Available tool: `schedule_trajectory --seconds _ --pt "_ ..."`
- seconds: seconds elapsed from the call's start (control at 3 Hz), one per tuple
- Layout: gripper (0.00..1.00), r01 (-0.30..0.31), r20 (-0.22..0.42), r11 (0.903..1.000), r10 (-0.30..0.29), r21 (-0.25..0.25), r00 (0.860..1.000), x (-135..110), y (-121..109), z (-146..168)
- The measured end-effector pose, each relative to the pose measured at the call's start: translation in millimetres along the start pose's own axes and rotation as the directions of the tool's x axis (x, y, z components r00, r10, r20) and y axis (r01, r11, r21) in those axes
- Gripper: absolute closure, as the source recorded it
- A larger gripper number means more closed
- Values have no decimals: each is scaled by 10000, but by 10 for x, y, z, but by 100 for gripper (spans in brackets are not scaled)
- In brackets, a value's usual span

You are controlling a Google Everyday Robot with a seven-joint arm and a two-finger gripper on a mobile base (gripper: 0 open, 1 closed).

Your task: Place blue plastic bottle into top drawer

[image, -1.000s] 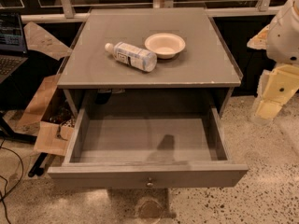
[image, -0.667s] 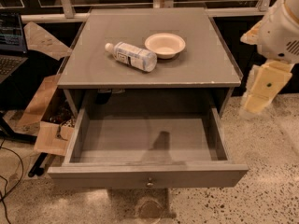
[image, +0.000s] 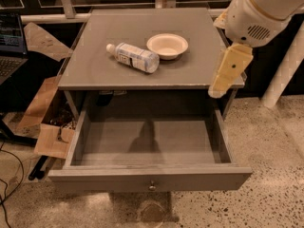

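Single arm, so no choice of side. The gripper (image: 219, 87) hangs tip-down over the front-right corner of the grey cabinet top (image: 95, 77). It carries nothing, and it is spread wide. The blue plastic bottle (image: 134, 57) lies on its side on the worktop, about mid-width and midway between back and front edges, well apart from the gripper and toward the left edge as the camera sees it. Its long axis runs diagonally, with the white cap toward the back-left corner and the base toward the front-right corner, so the base end roughly faces the gripper. The white bowl (image: 167, 45) sits just beside the base end on the back-right side; contact cannot be told. The top drawer (image: 190, 178) is pulled out below the front edge, its interior bare. Judgement: the reach goes leftward and slightly back, and the grasp should cross the diagonal at mid-body, away from the bowl.
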State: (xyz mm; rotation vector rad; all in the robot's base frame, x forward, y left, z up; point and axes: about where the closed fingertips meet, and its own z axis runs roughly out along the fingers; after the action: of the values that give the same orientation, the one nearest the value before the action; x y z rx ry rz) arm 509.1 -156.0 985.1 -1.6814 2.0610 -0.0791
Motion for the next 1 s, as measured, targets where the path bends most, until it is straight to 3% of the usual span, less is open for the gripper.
schedule_trajectory --seconds 0.33,0.67,1.0 --pt "0 452 226 9990 -453 45 9987 -278 -197 104" --pt "0 975 -7 9952 -976 -86 9952 -804 -694 297" --pt "0 987 27 9951 -987 -49 9951 -820 -701 285"
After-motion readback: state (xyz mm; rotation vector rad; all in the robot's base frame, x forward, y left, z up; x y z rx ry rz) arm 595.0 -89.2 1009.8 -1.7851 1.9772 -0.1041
